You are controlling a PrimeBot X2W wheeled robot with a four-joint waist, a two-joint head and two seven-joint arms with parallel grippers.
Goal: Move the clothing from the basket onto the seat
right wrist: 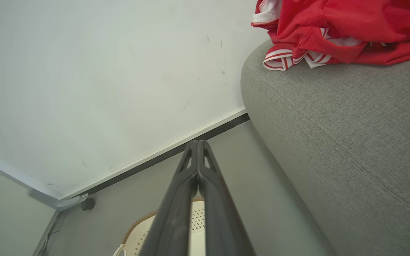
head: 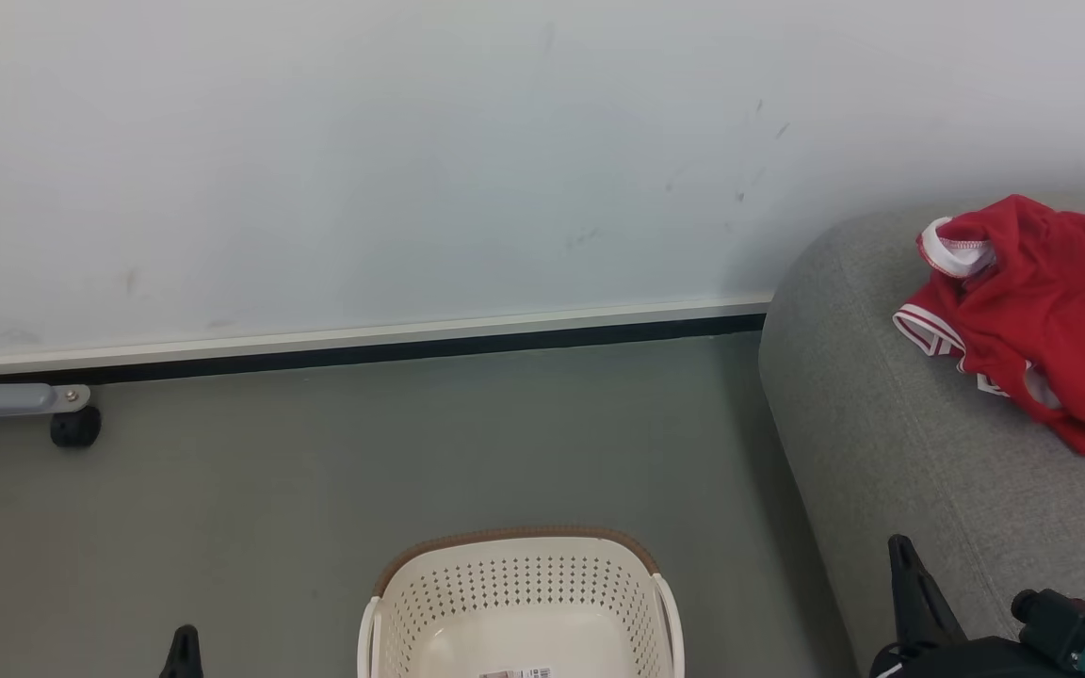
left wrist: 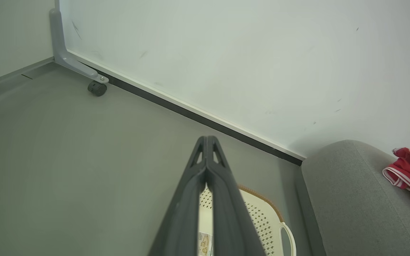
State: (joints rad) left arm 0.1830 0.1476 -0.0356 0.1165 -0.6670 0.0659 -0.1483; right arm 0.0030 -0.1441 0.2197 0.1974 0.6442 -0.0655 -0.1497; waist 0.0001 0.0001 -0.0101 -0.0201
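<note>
1. Left gripper (left wrist: 207, 142): fingers pressed together, holding nothing, left of the basket (head: 516, 537).
2. The basket stands on the floor (head: 222, 490). The part of its bottom in view carries a label (head: 516, 673) and no garment.
3. Right gripper (right wrist: 198, 144): likewise closed and empty, low beside the seat (head: 882, 452).
4. Clothing (head: 1042, 311): heaped on the seat, far right.
5. The transfer looks finished. The next move calls for checking the basket's hidden near end.

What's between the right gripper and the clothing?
Nothing visible. The clothing already lies on the sofa. The right gripper is shut and empty, and in the head view only bare sofa fabric shows between the two.
</note>
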